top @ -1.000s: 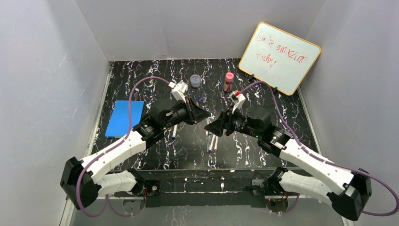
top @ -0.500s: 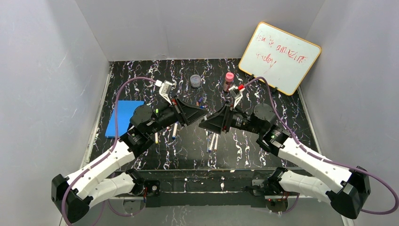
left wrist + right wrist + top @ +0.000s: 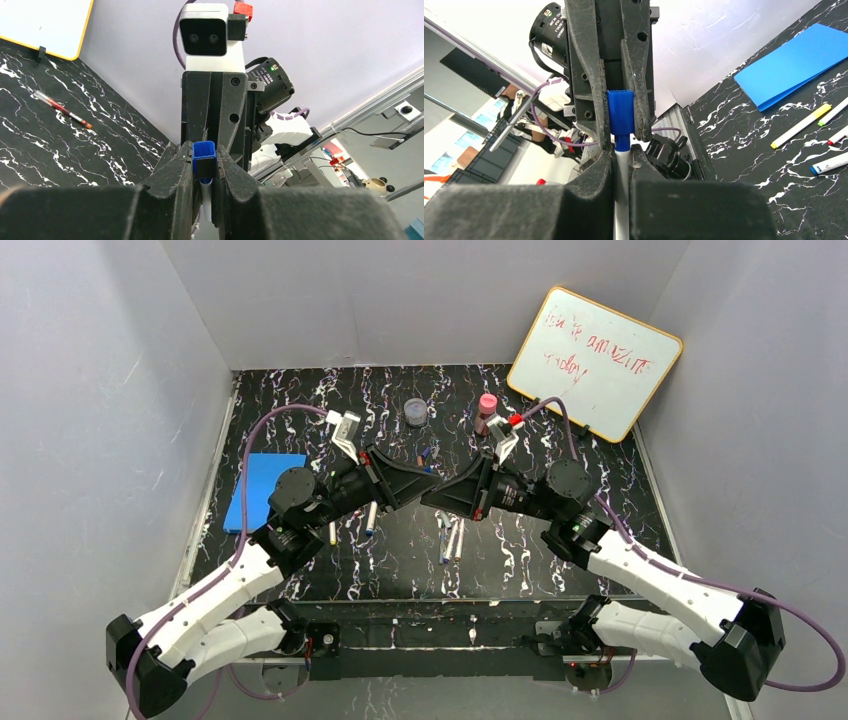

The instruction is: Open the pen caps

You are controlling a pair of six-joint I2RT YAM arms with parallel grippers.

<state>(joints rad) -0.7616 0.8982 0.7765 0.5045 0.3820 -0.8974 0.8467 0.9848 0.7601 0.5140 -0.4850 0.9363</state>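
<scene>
Both arms are raised over the middle of the table (image 3: 400, 570), and their grippers meet tip to tip.

1. Left gripper (image 3: 204, 146): we find it pinching the blue cap (image 3: 620, 114). The cap sits squarely between the two fingers, and its end face shows in the left wrist view.
2. Right gripper (image 3: 622, 149): we find it clamped on the white barrel of the same pen (image 3: 622, 180), just behind the cap. Pen and cap are held in the air, in line between the two grippers.
3. Cap seating: a narrow blue neck shows between cap and barrel in the right wrist view. The cap appears seated on the pen, but we cannot confirm this from these angles.

Other pens lie flat on the table:
- three pens (image 3: 452, 539), side by side, below the right gripper;
- a blue-tipped pen (image 3: 370, 518) and a yellow-ended pen (image 3: 332, 532), below the left arm;
- a thin red pen (image 3: 62, 109), near the foot of the whiteboard (image 3: 595, 362).

A blue sheet (image 3: 265, 490) lies flat at the left side of the table. A pink-capped bottle (image 3: 486, 412) and a clear jar (image 3: 415, 412) stand toward the far edge.
</scene>
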